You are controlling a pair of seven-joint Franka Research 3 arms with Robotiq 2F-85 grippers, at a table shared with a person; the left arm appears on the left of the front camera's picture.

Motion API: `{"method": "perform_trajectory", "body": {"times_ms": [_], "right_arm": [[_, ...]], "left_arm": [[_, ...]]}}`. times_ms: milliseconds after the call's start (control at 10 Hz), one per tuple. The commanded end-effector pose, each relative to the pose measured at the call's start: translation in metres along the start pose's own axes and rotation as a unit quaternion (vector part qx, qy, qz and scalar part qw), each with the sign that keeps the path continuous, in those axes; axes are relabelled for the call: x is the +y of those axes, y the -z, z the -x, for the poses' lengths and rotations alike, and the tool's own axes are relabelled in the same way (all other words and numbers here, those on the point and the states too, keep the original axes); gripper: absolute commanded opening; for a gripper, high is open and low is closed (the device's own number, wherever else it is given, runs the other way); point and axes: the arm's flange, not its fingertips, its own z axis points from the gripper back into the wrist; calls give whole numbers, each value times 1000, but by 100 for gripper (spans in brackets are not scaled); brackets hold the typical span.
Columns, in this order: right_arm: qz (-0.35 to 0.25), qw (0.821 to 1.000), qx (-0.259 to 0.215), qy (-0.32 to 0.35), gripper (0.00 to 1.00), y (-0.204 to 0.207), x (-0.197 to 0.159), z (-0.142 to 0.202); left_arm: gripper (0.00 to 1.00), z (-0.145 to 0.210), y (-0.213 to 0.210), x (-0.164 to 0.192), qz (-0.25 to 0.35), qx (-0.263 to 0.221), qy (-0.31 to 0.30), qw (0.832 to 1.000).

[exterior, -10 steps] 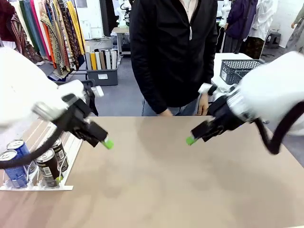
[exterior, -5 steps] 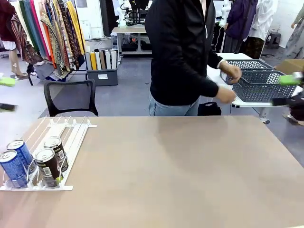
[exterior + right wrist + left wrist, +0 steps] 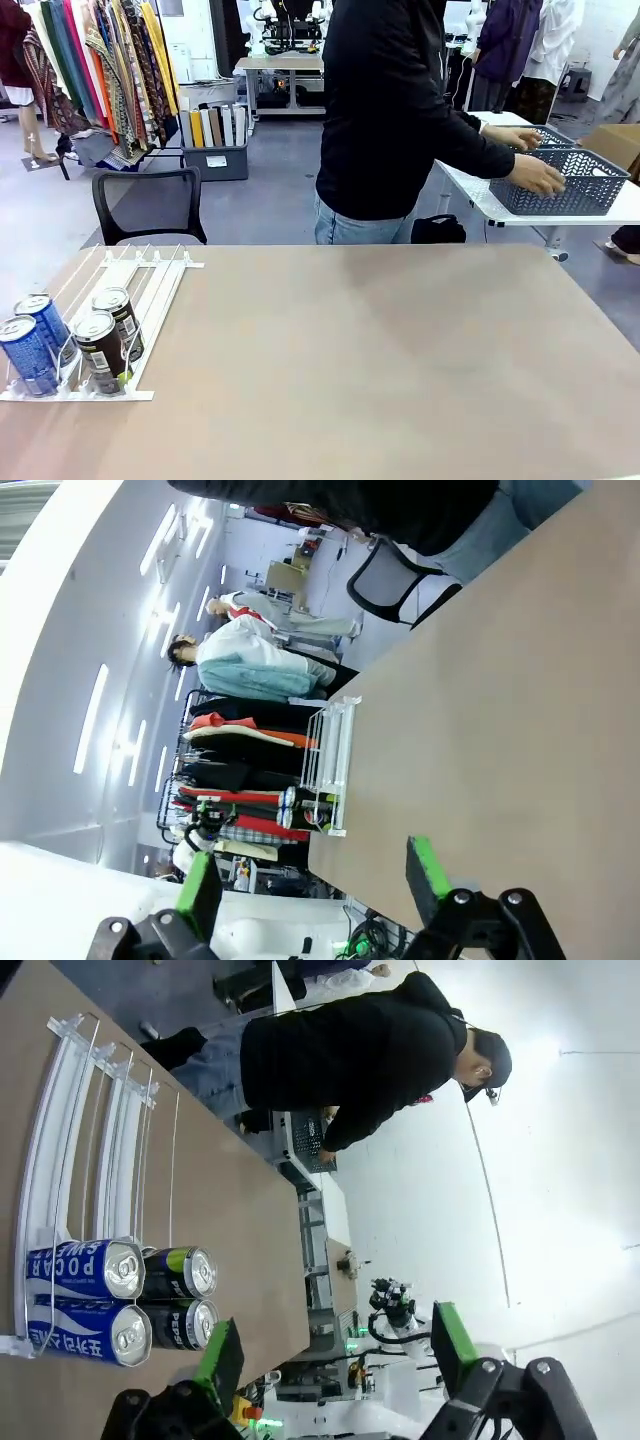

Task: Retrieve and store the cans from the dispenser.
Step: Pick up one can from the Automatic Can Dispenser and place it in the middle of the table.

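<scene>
The bench [image 3: 400, 360] carries the task's things at its 8 o'clock corner. At 12 o'clock the person [image 3: 390, 110] stands turned toward 2 o'clock, both hands on a grey lattice basket [image 3: 560, 195] on a white side table [image 3: 470, 195] beyond the bench. That basket looks like the likely store, though this is a guess. A black chair [image 3: 150, 205] sits behind the far edge at 11 o'clock.

The dispenser [image 3: 150, 285] lies flat, its rails running from 12 toward 6 o'clock. All four cans stand upright at its 6 o'clock end against the stops, so retrieval has not begun. The two blue cans [image 3: 30, 345] fill one lane and the two dark cans [image 3: 108, 340] the lane at their 3 o'clock side.

The left gripper [image 3: 335, 1345] is held high off to the side of the rack, jaws spread wide and holding nothing. The right gripper [image 3: 312, 875] is likewise wide and empty, well apart from the dispenser.

The next move probably falls to the left arm, which must descend and straddle one front can. The cans stand close together, apparently touching, so a finger has little room between neighbours — a dark can's outer side looks freest. Nothing lies across the bench between the arms and the rack.
</scene>
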Motion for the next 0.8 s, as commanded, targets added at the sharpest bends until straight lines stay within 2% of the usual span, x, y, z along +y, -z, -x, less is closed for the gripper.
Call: {"method": "perform_trajectory", "body": {"times_ms": [0,500,600,700], "right_arm": [[-9,1000,4,-2,100,-1,11,2],[-9,1000,4,-2,100,-1,11,2],[-9,1000,4,-2,100,-1,11,2],[-9,1000,4,-2,100,-1,11,2]], "left_arm": [[100,-4,20,-15,-18,33,12,999],[100,-4,27,-14,-22,34,14,999],[100,9,42,-45,-45,117,77,989],[100,19,67,-71,-123,156,109,974]]}}
